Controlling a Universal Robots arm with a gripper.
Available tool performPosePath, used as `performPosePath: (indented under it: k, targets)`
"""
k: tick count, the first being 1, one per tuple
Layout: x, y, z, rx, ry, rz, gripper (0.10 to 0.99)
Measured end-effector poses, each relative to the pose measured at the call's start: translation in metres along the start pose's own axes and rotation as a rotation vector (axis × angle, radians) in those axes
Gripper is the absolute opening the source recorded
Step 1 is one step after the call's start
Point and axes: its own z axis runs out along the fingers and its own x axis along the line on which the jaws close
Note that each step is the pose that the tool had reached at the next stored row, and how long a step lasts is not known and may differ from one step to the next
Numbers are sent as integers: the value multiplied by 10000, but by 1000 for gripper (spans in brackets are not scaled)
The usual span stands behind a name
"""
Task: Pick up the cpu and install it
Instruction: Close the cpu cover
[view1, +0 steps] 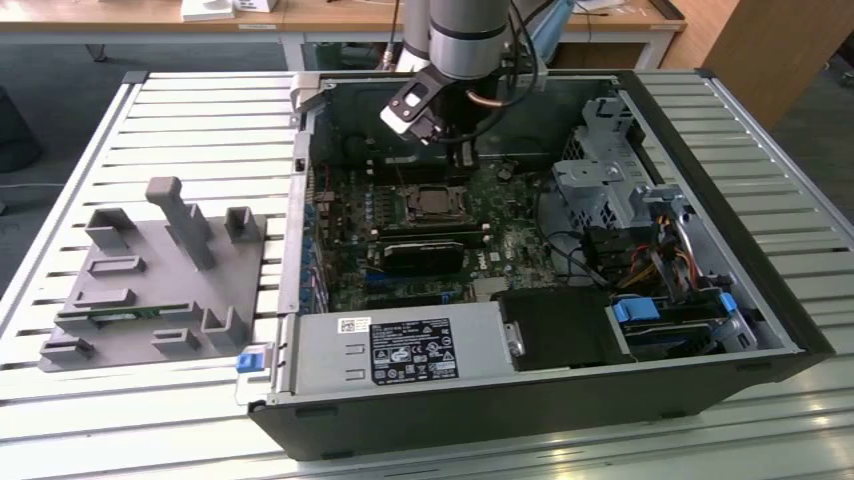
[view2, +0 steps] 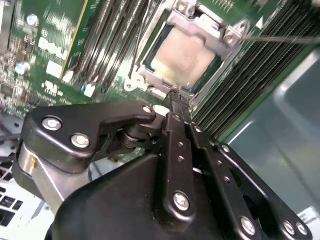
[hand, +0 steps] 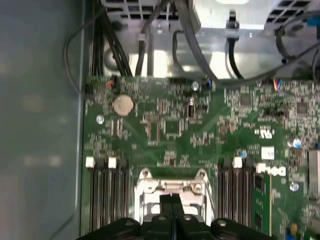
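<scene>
jaws: pressed shut tip to tip, nothing held between them, as seen in both wrist views.
gripper (view2: 175, 95): hung low inside the case over the motherboard, with the tips just at the edge of the socket frame. Contact with the frame cannot be told.
cpu (view2: 183, 56): found seated flat in the socket frame, silver-grey top up, just beyond the gripper tips and not gripped.
socket frame (view2: 210, 27): bright metal bracket with screws at the corners, set around the cpu. Whether it is clamped down cannot be told.
memory slots (hand: 107, 195): long dark banks are laid on both sides of the socket frame.
motherboard (hand: 170, 125): green, laid flat on the floor of the case.
coin cell (hand: 123, 105): mounted on the motherboard, well apart from the socket frame.
arm (view1: 467, 40): brought down from above into the far half of the case in the exterior view.
case (view1: 534, 410): dark tower laid on its side on the bench, side panel off, interior exposed.
power supply (view1: 400, 350): silver labelled box fitted along the near wall of the case.
bench (view1: 200, 130): pale slatted top.
tray (view1: 160, 290): grey, with upright posts, set on the bench at the exterior view's left of the case, well apart from the gripper.
memory stick (view1: 120, 316): narrow, green, laid in the tray near its front edge.
</scene>
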Motion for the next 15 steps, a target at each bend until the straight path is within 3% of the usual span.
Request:
performPosePath:
  k: [4,15]
  targets:
    - [0,-107,8,0,0,0,106]
    - [0,-272,112,27,0,0,106]
